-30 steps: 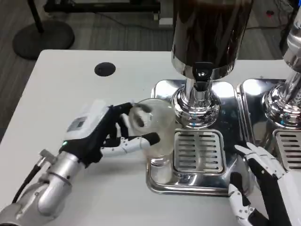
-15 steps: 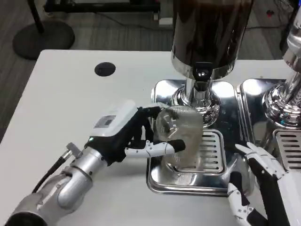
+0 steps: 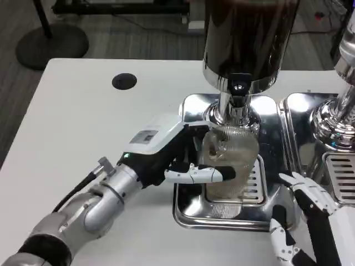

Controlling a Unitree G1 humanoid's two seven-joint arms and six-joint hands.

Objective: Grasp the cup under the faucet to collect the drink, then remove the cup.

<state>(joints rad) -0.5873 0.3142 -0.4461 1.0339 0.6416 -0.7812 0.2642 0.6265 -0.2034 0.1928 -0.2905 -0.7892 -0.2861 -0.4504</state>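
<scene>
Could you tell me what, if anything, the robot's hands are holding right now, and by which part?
The left hand holds the clear cup by its side wall, fingers wrapped around it. The right hand holds nothing.

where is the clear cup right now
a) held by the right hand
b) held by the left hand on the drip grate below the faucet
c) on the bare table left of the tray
b: the left hand grips the clear cup over the drip grate, right below the faucet.

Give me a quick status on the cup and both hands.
Left hand holds cup on drip tray, under faucet. Right hand open, beside tray. Nothing in the way.
</scene>
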